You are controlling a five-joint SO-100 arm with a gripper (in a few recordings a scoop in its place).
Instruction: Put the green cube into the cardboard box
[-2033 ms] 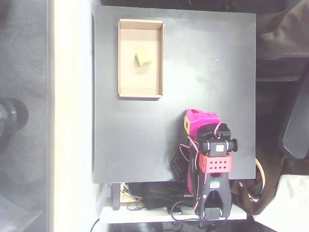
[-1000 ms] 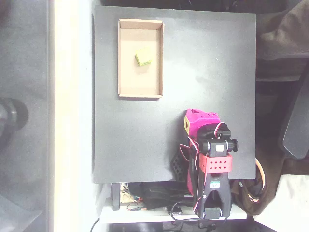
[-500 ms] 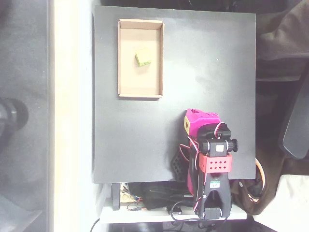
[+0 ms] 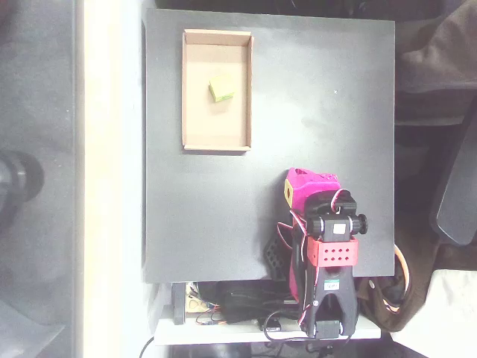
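green cube [image 4: 220,91] lies inside cardboard box [image 4: 217,143], upper half, box at table's [image 4: 320,89] top-left corner | gripper [image 4: 298,188] folded near bottom-right edge, holds nothing (jaw opening: cannot tell) | task looks done, nothing left

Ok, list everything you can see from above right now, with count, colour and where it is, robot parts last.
cardboard box: one, tan, shallow tray at the table's upper left in the overhead view.
green cube: one, lime, lying inside the box, right of centre.
table: one, black, square top.
chair: one, dark, at the right edge.
arm: one, magenta, red and black, folded at the table's lower right.
hand: one, magenta with a yellow patch, far from the box; opening unclear.
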